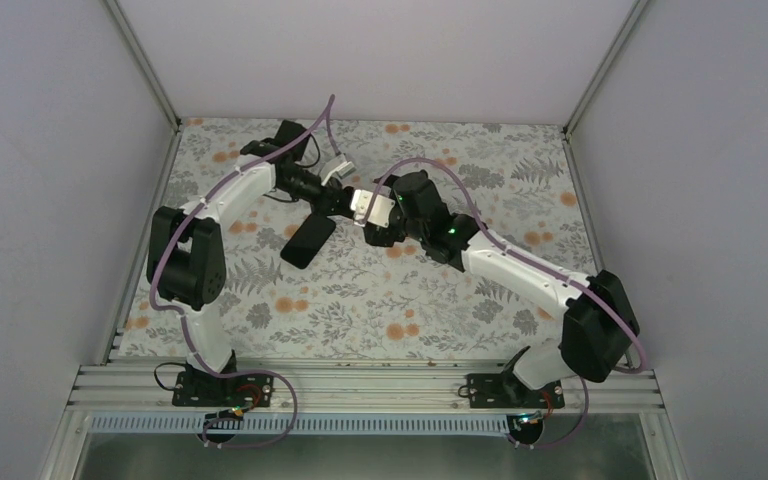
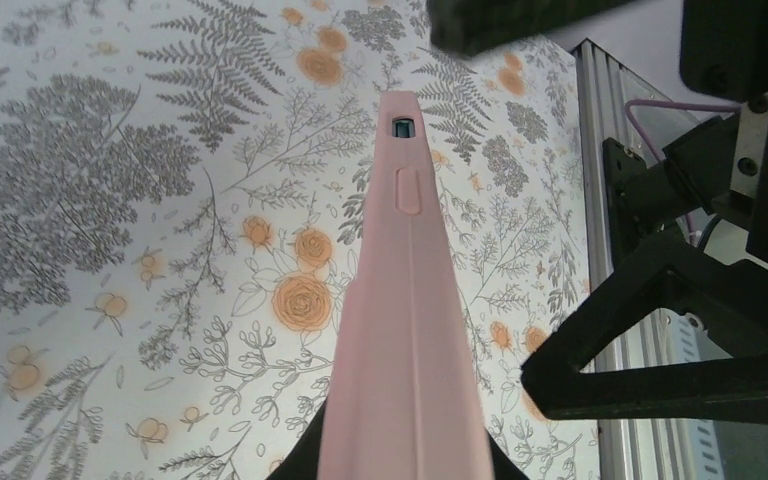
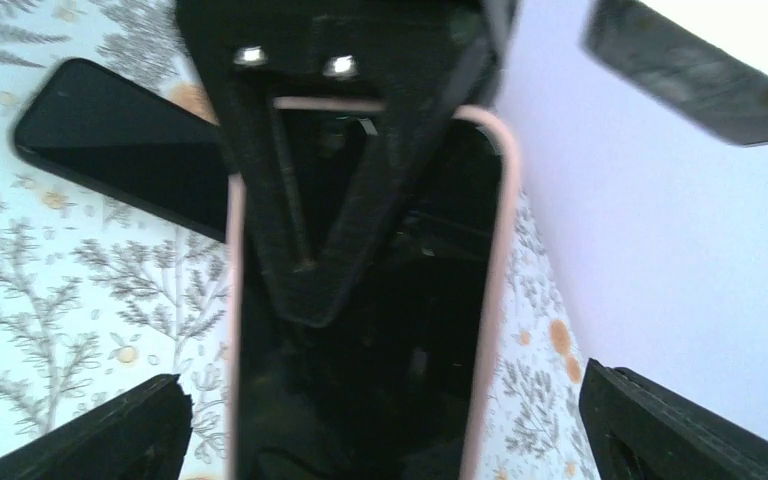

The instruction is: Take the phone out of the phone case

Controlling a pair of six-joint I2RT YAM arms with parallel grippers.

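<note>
A black thing — flat, rectangular — lies bare on the flower-printed tablecloth (image 1: 410,300), dark face up. From above, its long axis runs on a slant, near end towards my left base and far end up towards the two wrists. My right wrist camera catches it too, off to the upper left (image 3: 110,140).

My left pincer (image 1: 343,198) is pressed together on the pink soft case (image 2: 405,330). One black finger (image 3: 330,200) lies across the dark screen of the phone in it. The case sticks straight out from that grip, long axis pointing away from my wrist. My left camera sees it edge-on, with the side button and a small cut-out at the far end. It appears to be held clear of the cloth, just beside the black thing's far end.

My right pincer (image 3: 380,400) is spread wide and holds nothing. Its fingers (image 3: 690,430) stand on either side of the case, apart from the pink rim (image 3: 501,250). The dark screen of the phone in the case faces my right camera — lengthwise up the view.
</note>
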